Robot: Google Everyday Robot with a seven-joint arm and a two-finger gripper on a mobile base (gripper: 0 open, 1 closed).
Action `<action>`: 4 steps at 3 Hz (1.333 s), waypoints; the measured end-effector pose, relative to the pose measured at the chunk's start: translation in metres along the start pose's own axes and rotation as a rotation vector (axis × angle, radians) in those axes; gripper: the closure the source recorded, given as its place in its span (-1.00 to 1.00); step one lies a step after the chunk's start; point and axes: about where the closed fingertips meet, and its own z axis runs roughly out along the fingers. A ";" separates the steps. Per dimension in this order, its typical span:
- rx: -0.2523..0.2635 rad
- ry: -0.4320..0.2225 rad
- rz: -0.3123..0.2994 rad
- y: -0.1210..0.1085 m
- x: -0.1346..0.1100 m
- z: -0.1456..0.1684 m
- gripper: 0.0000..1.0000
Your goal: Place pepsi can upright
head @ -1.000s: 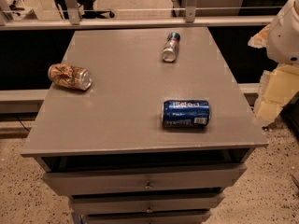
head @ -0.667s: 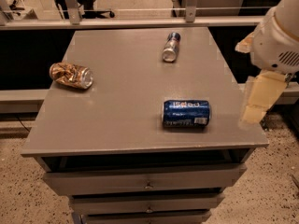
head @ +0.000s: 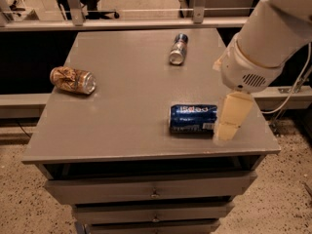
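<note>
Dim, warm — pale gripper [head: 225, 129] (front right)

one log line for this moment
dark blue pepsi can: on its side, grey metal cabinet top | pincer: at can's image-right end | upright: not yet

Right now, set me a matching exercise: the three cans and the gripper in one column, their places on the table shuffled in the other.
Things:
1. pepsi can
2. slim blue-and-silver can
3. dented tan-and-brown can
4. gripper

Places:
A. lying at the left side of the table
B. hanging by the front right corner, beside a can's end
C. lying near the back edge
D. lying on its side near the front edge, right of centre

Pairs: 1-D, 2-C, 3-A, 4-B.
</note>
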 end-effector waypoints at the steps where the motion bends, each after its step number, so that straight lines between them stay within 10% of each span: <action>1: -0.031 -0.016 -0.011 0.004 -0.022 0.026 -1.00; 3: -0.051 0.001 -0.010 0.003 -0.045 0.073 -1.00; 4: -0.051 0.022 -0.006 0.001 -0.048 0.091 -0.62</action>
